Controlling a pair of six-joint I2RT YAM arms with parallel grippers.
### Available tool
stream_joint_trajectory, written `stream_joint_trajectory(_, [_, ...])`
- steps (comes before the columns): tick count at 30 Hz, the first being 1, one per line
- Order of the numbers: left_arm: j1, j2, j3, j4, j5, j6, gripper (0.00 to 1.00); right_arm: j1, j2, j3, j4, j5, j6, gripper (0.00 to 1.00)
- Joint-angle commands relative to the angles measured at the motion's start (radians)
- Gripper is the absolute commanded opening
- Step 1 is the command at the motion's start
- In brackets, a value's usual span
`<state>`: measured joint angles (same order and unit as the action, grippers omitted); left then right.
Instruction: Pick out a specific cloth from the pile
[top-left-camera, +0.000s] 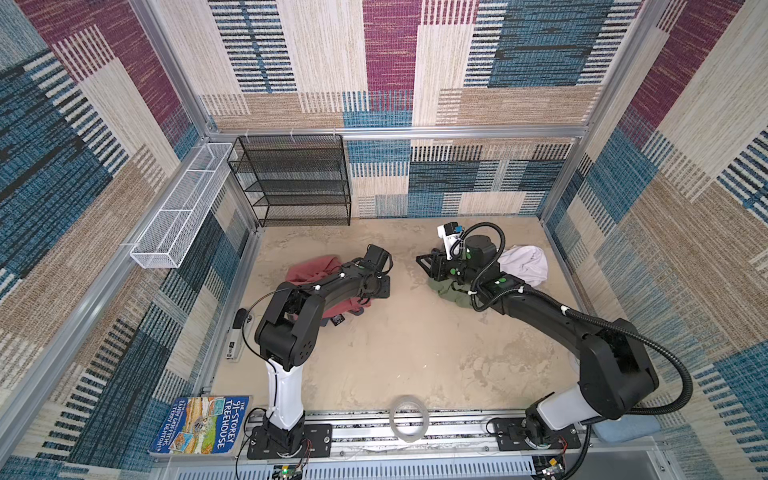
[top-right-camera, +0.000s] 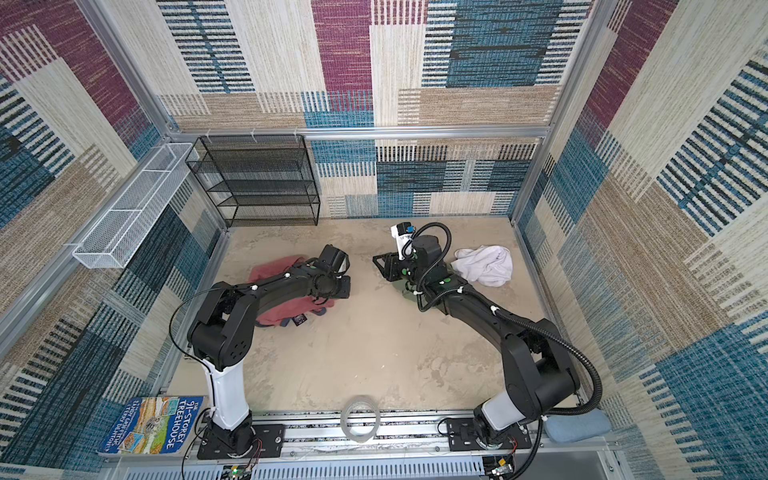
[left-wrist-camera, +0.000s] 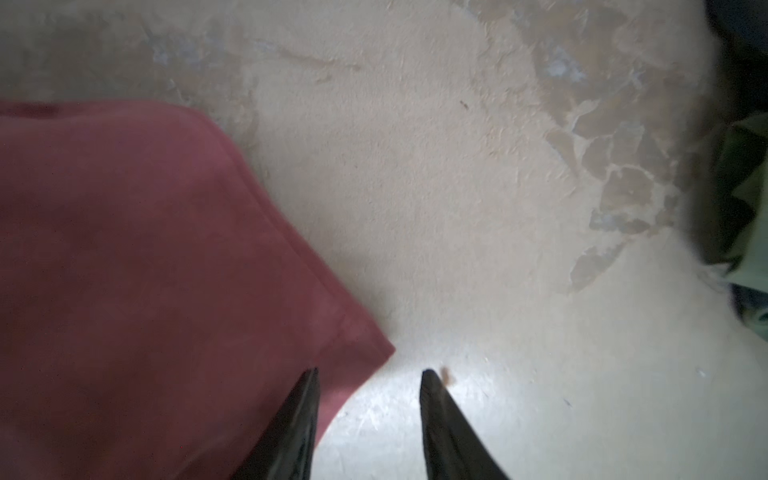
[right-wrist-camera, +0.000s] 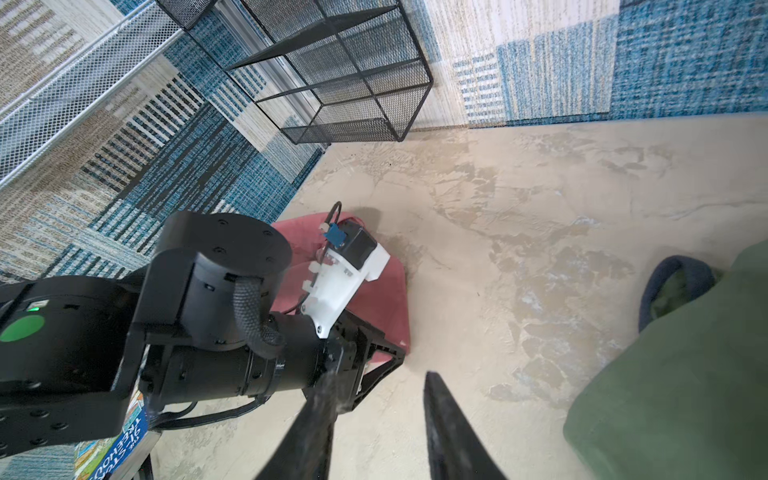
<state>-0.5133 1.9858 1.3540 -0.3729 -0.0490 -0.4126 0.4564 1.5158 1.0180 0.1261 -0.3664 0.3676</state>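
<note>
mottled, perhaps peeling tabletop (top-left-camera: 415, 353), patchwork walls (top-left-camera: 332, 62)

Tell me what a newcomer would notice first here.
The loud patchwork carpet walls on every side. Then the red shirt, lying alone on the table's left under the left arm, well apart from the green garment under the right arm and the white garment beside it at far right.

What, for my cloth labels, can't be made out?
Salmon-red T-shirt: middle hidden under the left arm in both top views; blurred, edge-cropped in left wrist view.
Olive green garment: mostly under the right arm in both top views; edge-cropped in right wrist view.
Small device at table edge: too small.
</note>
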Motion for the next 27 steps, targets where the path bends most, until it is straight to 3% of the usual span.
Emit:
stream_joint_trajectory(1, [-0.001,0.022,0.015,-0.017,-0.026,-0.016,0.43,-0.002,-0.009,0.000,0.006,0.004,-0.009,0.38])
stream_joint_trajectory(8, [-0.002,0.103,0.076,-0.096,-0.067,-0.011,0.33,-0.002,-0.032,-0.019,0.035,-0.001,-0.004,0.39])
stream_joint_trajectory(14, [-0.002,0.122,0.069,-0.119,-0.089,-0.015,0.00,-0.002,-0.034,-0.002,0.018,-0.010,-0.015,0.39])
stream_joint_trajectory(18, [-0.003,0.085,0.045,-0.113,-0.084,-0.013,0.00,-0.002,-0.041,-0.007,0.005,0.000,-0.019,0.39])
stream_joint_trajectory(27, [-0.002,-0.155,-0.027,-0.032,-0.069,-0.006,0.00,-0.003,-0.087,-0.030,-0.004,0.031,-0.018,0.39])
